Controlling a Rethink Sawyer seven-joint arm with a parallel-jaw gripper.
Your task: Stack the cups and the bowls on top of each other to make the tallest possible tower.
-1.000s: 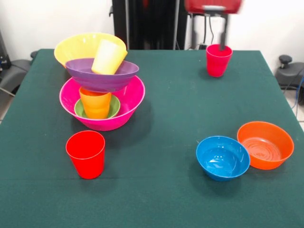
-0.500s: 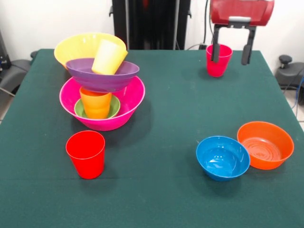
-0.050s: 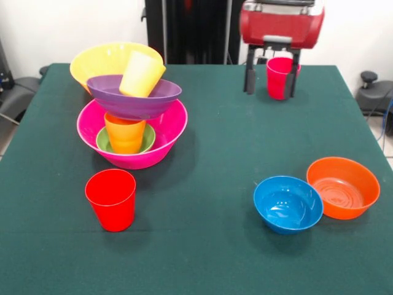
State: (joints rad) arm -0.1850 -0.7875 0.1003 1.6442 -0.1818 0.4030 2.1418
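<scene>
Jaws astride glossy tapered crimson-pink cup [image 3: 278, 77]

Bright, even light falls from above. The bowls and cups cast soft, short shadows on the green desk [image 3: 202, 184]. Glare streaks show inside the blue bowl [image 3: 288, 204] and the orange bowl [image 3: 342, 187]. Focus is sharp throughout, without motion blur.

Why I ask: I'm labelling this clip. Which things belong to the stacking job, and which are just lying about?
Job: pink bowl, green bowl, orange cup, purple bowl, yellow cup, yellow bowl, red cup, crimson cup, blue bowl, orange bowl, tool.
Lying about: black stand, black gear off the left edge.
</scene>
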